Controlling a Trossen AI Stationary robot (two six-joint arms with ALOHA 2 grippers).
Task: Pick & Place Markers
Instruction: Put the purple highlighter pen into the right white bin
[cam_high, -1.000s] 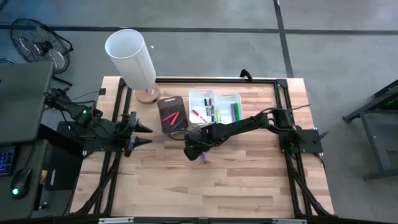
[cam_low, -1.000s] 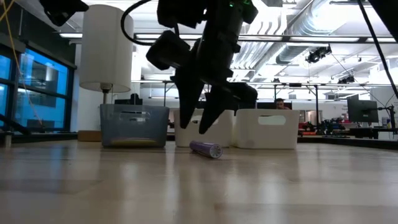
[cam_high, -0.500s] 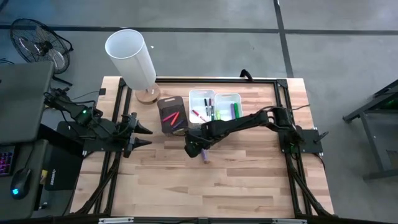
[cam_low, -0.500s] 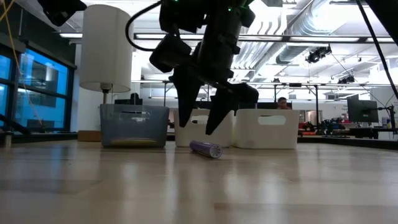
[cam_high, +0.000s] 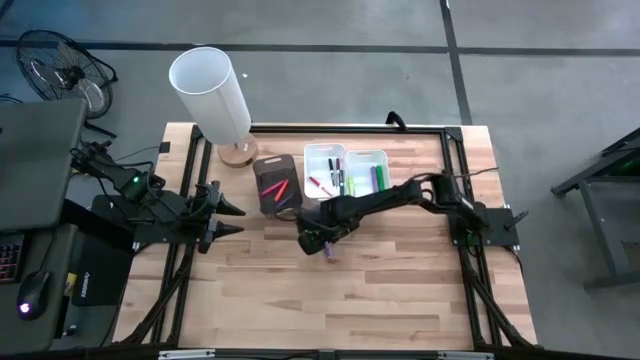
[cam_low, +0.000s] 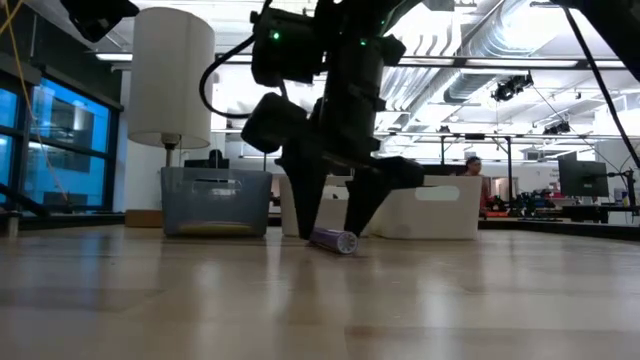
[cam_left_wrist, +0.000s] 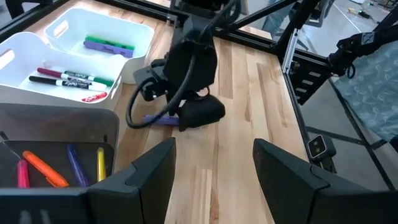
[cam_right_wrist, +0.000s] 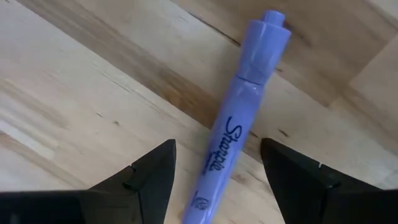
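A purple marker (cam_right_wrist: 233, 127) lies flat on the wooden table, also seen in the low view as the purple marker (cam_low: 333, 240) and from above as the marker (cam_high: 328, 250). My right gripper (cam_right_wrist: 217, 180) is open and points down over it, one finger on each side of the barrel, near the table; I cannot see any touch. In the low view the right gripper (cam_low: 335, 225) straddles the marker. My left gripper (cam_left_wrist: 214, 171) is open and waits at the table's left side (cam_high: 222, 212). More markers lie in the dark bin (cam_high: 276, 184) and the two white bins (cam_high: 345, 170).
A white lamp (cam_high: 212, 95) stands on its wooden base at the table's far left. The dark bin and the white bins sit in a row at the far middle, just beyond the right gripper. Bare wood (cam_high: 330, 300) stretches toward the near edge.
My right gripper has come down toward the purple marker, from above it to its fingers standing on both sides of it close to the table. The marker has stayed where it was.
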